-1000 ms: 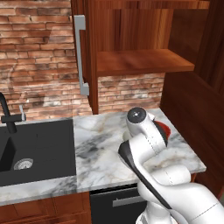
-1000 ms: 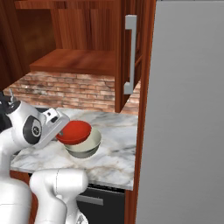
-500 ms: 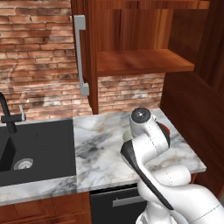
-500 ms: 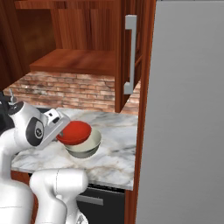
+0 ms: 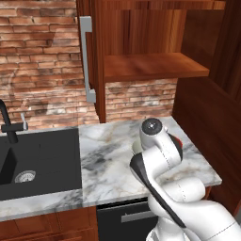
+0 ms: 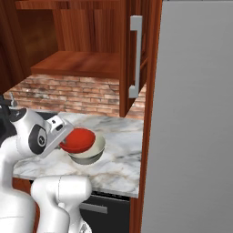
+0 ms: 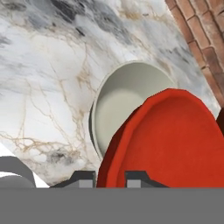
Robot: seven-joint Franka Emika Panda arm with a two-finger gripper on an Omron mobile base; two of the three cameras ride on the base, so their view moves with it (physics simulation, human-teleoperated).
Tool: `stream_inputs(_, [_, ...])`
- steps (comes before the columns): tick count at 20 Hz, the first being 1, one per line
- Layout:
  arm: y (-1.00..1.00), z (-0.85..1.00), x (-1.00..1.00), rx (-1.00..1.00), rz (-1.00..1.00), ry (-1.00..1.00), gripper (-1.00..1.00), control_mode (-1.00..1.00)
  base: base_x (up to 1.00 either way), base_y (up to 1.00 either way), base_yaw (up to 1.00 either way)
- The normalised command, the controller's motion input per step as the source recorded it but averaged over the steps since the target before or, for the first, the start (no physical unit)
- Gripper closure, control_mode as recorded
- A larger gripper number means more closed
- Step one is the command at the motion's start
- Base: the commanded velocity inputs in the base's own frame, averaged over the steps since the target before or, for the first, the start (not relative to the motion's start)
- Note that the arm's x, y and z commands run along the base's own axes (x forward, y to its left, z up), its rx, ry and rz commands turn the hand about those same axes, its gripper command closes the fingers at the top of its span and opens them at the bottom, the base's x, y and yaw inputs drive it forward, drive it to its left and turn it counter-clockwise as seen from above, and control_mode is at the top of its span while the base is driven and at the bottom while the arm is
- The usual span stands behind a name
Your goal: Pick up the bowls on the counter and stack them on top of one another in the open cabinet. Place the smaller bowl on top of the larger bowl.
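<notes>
Just two bowls, red bowl (image 7: 170,140), grey-beige bowl (image 7: 127,100)

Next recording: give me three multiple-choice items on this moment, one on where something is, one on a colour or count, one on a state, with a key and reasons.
1. Where is the larger pale grey-beige bowl with cream inside?
A. On the white-and-grey veined marble counter
B. On the reddish-brown wooden cabinet's shelf
C. In the black sink basin

2. What colour is the small glossy bowl at the robot's gripper?
A. Blue
B. Red
C. Green

3. How is that small bowl held?
A. Lying flat on the counter
B. Upside down on the shelf
C. Gripped at its rim, tilted over the larger bowl

Key: 1 A, the right base view shows it on the marble; 2 B, it is red in the right base and hand views; 3 C, the fingertips straddle its rim.
</notes>
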Motion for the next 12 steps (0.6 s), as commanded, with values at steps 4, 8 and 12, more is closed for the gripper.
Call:
stream_inputs(4, [0.00,-0.11,0.00,0.00,0.00,0.00,1.00,-1.00,0.00,0.00,0.00])
stream_inputs(8, [0.00,-0.08,0.00,0.00,0.00,0.00,1.00,-1.00,0.00,0.00,0.00])
stream_inputs(12, [0.00,-0.05,0.01,0.00,0.00,0.00,1.00,-1.00,0.00,0.00,0.00])
